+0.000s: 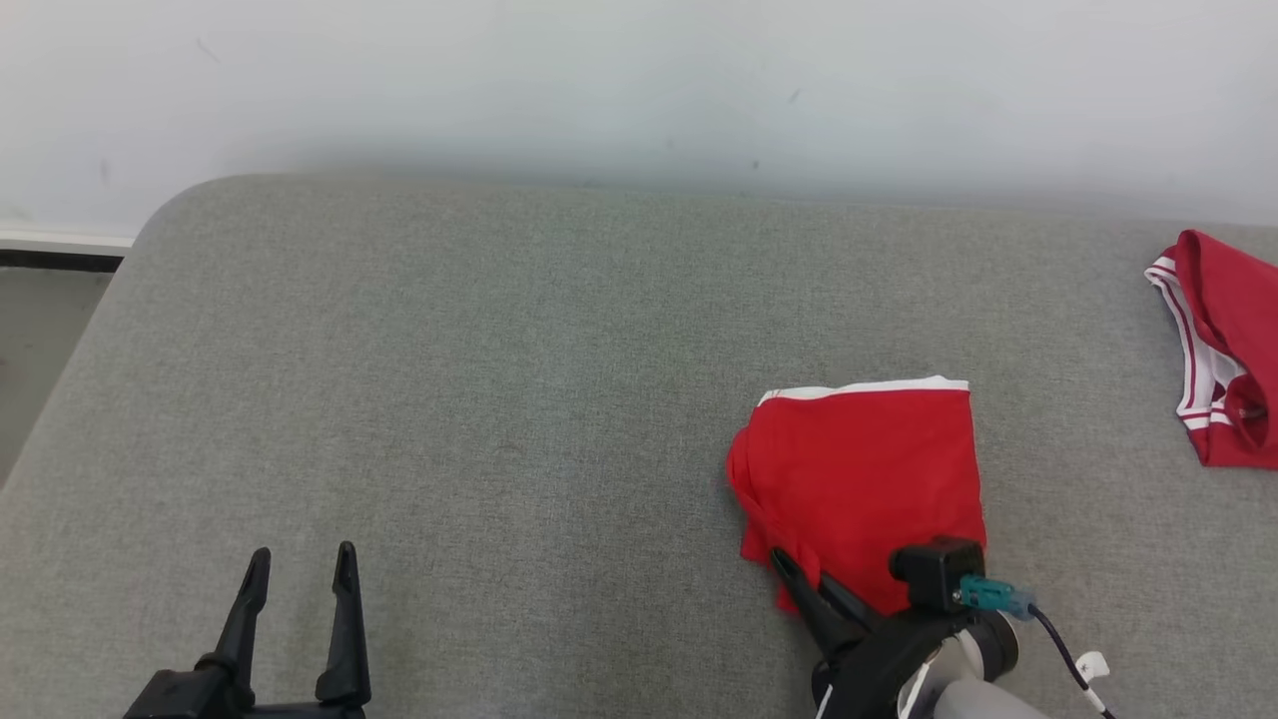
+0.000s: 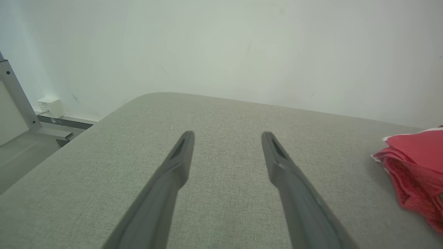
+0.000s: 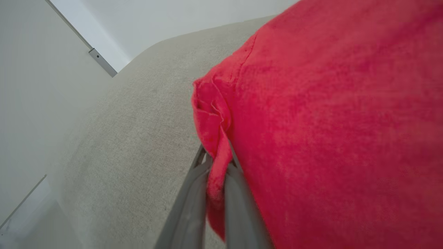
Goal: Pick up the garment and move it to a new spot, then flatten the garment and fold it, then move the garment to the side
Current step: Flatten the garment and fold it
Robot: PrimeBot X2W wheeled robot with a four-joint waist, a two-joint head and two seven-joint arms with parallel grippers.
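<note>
The right gripper (image 1: 791,567) is clamped on the near left corner of the folded red garment (image 1: 864,469), which lies right of middle on the grey cushion (image 1: 479,379). The left gripper (image 1: 303,555) hovers with fingers apart, well away. A striped red cloth (image 1: 1223,350) is cut off at the right edge.

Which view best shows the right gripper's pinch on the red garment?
Right wrist view: the right gripper clamps a bunched edge of the folded red fabric garment, close up. Head view shows the gripper small, at the garment's near corner. Left wrist view: the garment's side.
</note>
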